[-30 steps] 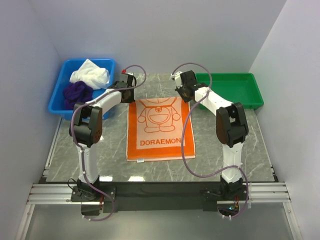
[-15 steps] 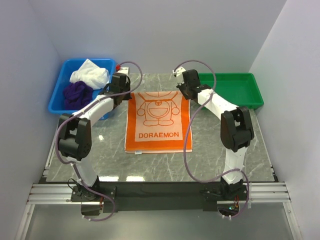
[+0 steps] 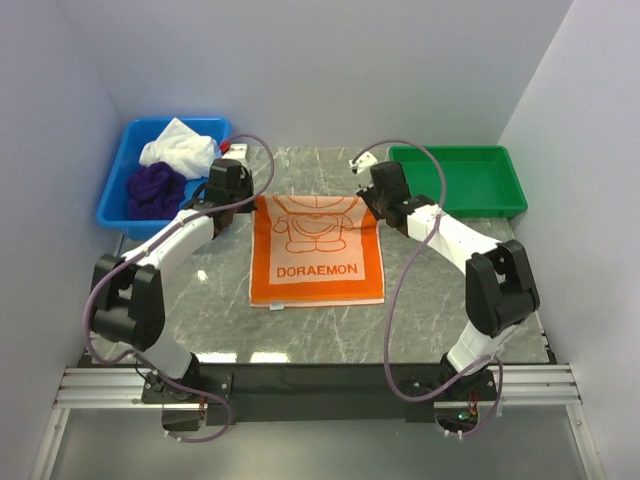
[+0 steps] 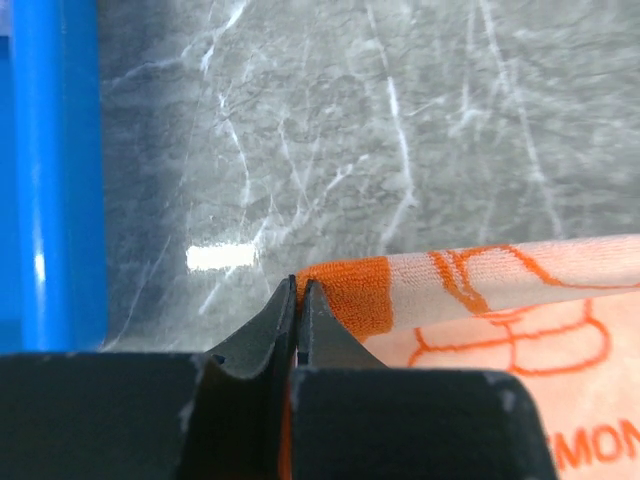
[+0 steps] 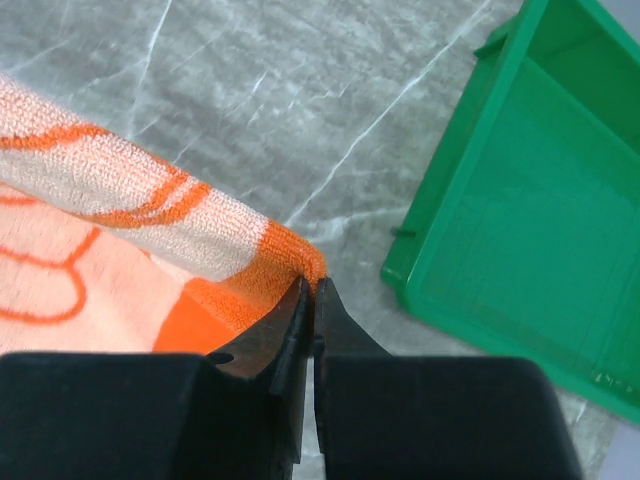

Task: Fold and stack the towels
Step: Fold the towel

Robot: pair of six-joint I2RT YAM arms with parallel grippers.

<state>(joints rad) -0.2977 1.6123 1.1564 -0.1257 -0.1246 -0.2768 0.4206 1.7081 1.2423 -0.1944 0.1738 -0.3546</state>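
The orange towel [image 3: 318, 255] with the white Doraemon print lies spread on the marble table, print up. My left gripper [image 3: 250, 201] is shut on its far left corner [image 4: 345, 290], my right gripper [image 3: 371, 204] on its far right corner [image 5: 285, 262]. Both wrist views show the far edge raised and curling over the cloth beneath: the left gripper [image 4: 298, 287] and right gripper [image 5: 311, 286] each pinch an orange corner between closed jaws. The white towel [image 3: 180, 148] and the dark purple towel [image 3: 153, 187] lie crumpled in the blue bin [image 3: 111, 214] at the far left.
A green tray [image 3: 500, 205] stands at the far right, close to my right gripper; its corner [image 5: 470, 260] shows in the right wrist view. The blue bin's wall [image 4: 50, 170] is just left of my left gripper. White walls enclose the table.
The towel's near edge has slid a little away from the arms' bases. Both grippers have risen and their elbows have swung outward, with the corners still pinched.
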